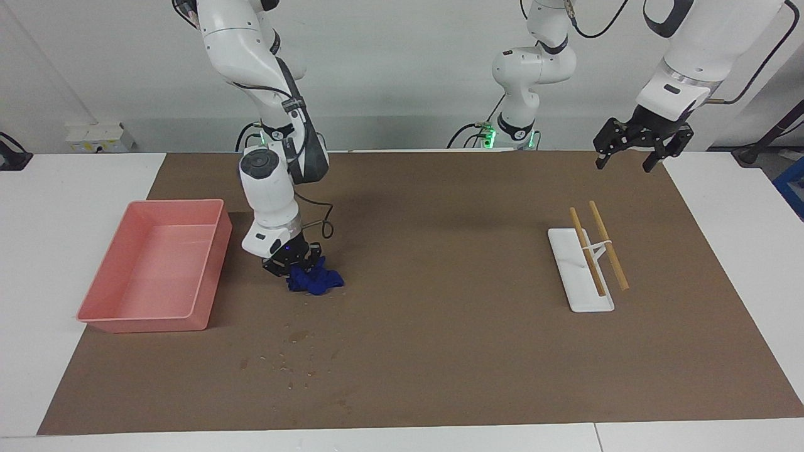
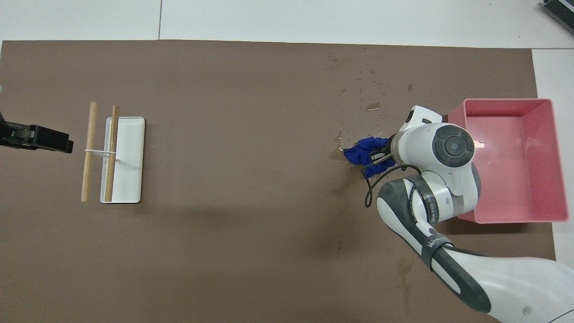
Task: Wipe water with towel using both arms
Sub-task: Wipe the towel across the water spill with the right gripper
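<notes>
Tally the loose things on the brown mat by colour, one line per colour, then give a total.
Pink: 1, the pink plastic rectangular bin
Blue: 1, the crumpled deep-blue cloth towel, held by the right pincer
White: 1, the flat white rack base
Tan wood: 2, the wooden sticks on the rack
Total: 5
</notes>
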Available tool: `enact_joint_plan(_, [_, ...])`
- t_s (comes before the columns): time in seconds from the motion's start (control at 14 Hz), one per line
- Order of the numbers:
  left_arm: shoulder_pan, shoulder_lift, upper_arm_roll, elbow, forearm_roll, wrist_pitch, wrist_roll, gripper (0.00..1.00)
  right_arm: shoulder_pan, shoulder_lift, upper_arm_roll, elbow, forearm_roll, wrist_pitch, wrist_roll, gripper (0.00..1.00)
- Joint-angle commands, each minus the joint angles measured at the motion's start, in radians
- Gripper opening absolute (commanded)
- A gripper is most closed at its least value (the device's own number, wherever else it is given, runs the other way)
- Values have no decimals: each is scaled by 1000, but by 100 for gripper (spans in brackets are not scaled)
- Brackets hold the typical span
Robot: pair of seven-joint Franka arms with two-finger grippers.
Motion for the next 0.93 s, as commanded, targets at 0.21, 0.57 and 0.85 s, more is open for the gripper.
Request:
enact_joint_plan(0.21, [2,-14,-4,-54,17,17,29,100,16,149,3,147,-39,48,65,0])
enact_joint_plan(0.57, [-92,-18,99,-57,17,5,31,100,124,172,12,190,93,61,278,0])
enact_joint_plan(0.85, [-81,-26,95,-66,17,5,23,100,161,172,12,175,158,29,326,0])
